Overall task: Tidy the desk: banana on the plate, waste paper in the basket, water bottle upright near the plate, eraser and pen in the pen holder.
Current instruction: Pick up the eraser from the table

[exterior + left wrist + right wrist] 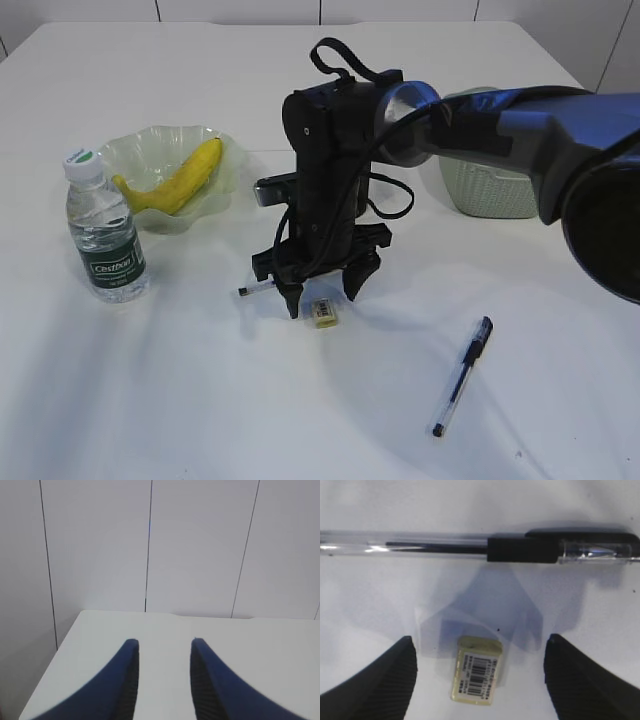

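A small yellowish eraser (476, 676) with a barcode label lies flat on the white table, also seen in the exterior view (322, 313). My right gripper (480, 640) points straight down over it (322, 298) and is open, one black finger on each side with a gap to the eraser. A clear pen (470, 547) with a black cap lies just beyond the eraser. A second pen (462, 375) lies at the front right. The banana (185, 175) rests in the green glass plate (135, 150). The water bottle (105, 235) stands upright beside it. My left gripper (164, 641) is open and empty. Pen holder and waste paper are out of view.
A pale green woven basket (490, 190) stands at the right, partly behind my right arm. The left wrist view looks over a bare stretch of table towards a panelled wall (200, 545).
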